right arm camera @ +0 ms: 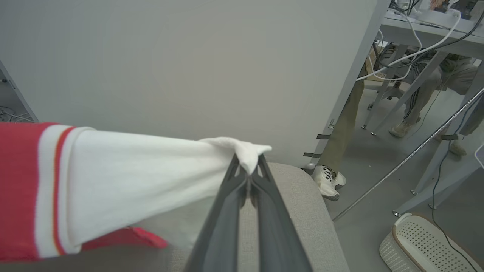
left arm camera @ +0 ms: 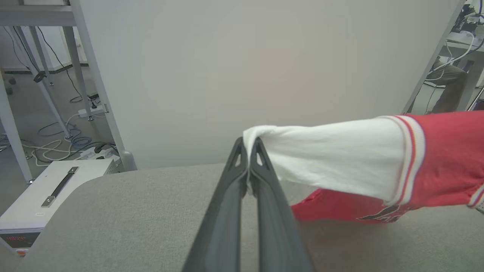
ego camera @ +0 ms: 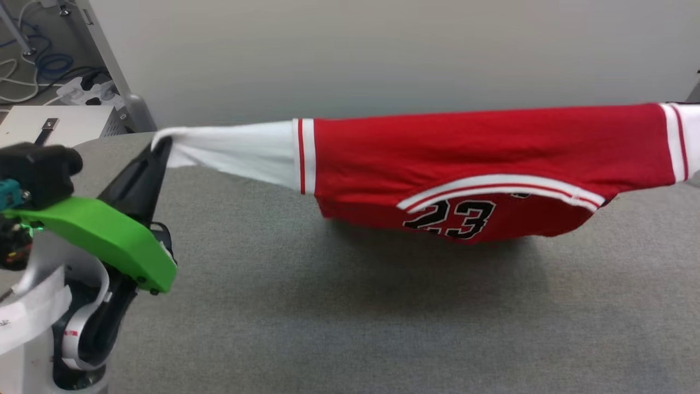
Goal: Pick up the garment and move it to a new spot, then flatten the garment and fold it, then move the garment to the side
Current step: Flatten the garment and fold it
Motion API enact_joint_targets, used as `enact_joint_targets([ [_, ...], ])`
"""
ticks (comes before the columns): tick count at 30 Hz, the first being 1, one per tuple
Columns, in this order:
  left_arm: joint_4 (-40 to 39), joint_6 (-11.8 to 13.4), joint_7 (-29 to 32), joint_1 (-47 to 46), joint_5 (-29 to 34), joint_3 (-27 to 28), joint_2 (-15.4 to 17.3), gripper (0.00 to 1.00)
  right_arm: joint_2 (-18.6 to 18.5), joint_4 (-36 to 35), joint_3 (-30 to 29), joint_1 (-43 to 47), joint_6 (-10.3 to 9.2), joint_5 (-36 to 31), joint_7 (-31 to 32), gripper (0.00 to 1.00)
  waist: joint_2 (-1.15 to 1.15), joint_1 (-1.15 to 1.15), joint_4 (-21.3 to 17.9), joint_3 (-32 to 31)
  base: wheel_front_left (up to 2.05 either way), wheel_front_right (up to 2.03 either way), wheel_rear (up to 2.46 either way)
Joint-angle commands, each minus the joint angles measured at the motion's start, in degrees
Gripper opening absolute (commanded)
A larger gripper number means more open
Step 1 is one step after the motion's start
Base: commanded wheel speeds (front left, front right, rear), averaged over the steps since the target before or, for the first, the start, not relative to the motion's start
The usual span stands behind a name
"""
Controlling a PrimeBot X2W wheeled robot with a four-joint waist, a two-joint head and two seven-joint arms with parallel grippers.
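Note:
The garment point(ego camera: 481, 158), a red jersey with white sleeves and a black 23, hangs stretched between my two grippers above the grey table point(ego camera: 328, 317). Its lower part sags onto the tabletop. My left gripper point(ego camera: 162, 143) is shut on the tip of the left white sleeve point(left arm camera: 325, 158); in the left wrist view the fingertips point(left arm camera: 239, 151) pinch the cloth. In the right wrist view my right gripper point(right arm camera: 247, 162) is shut on the end of the other white sleeve point(right arm camera: 151, 170), which is pulled taut to the garment's red body point(right arm camera: 17, 189).
A pale partition wall point(ego camera: 383, 49) stands behind the table. A white box point(left arm camera: 49, 189), cables and a power strip lie on the floor to the left. At the right, people's legs and shoes point(right arm camera: 329, 181), desk legs and a white perforated basket point(right arm camera: 427, 245).

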Motion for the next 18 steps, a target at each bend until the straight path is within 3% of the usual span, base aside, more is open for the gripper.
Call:
enact_joint_targets([
  [1,-0.60,0.50,-0.65,-2.16,-0.30,1.14,0.98,0.00,-1.12,0.61,-0.23,-1.82,-0.09,-0.20,-1.33,0.00,0.00,0.00,-0.31,-0.05,0.00,0.00,0.00],
  [9,-0.13,1.10,-2.17,-11.70,0.14,3.29,2.34,0.00,-2.31,4.57,1.37,-10.50,-0.09,-0.88,-6.59,0.00,0.00,0.00,-0.77,3.14,0.00,0.00,0.00],
  [18,6.42,-1.15,-3.20,-24.52,-0.64,4.20,5.65,0.00,-2.64,10.87,5.07,-25.25,-0.09,-2.65,-11.72,0.00,0.00,0.00,-1.49,12.44,0.00,0.00,0.00],
])
